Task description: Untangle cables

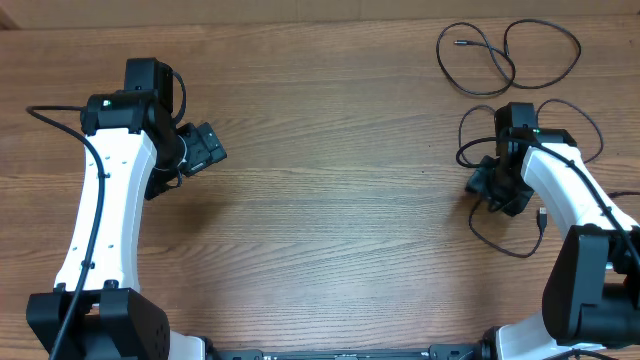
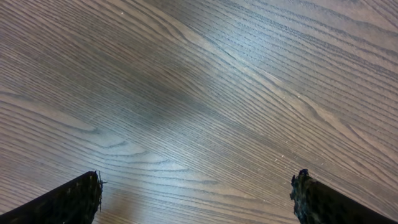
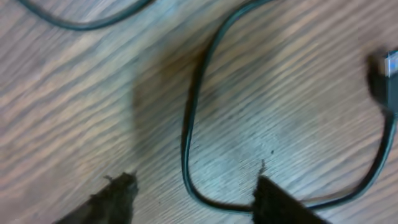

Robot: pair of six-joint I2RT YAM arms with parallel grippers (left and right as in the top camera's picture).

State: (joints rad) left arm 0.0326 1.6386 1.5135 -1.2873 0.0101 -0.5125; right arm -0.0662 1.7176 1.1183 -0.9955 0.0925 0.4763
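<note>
Directly beneath the right end effector (image 3: 194, 183), whose fingers stand spread and pinch nothing, the bend of a black cable loop (image 3: 188, 124) lies flat on the desk (image 1: 330, 220). One run leads away ahead of the fingers, and the other sweeps sideways toward a silvery plug (image 3: 388, 71). A second cable (image 1: 500, 55) lies apart near the far edge. The left end effector (image 2: 196, 199), also spread wide, hangs over bare wood well across the desk, so the right arm is much nearer.
</note>
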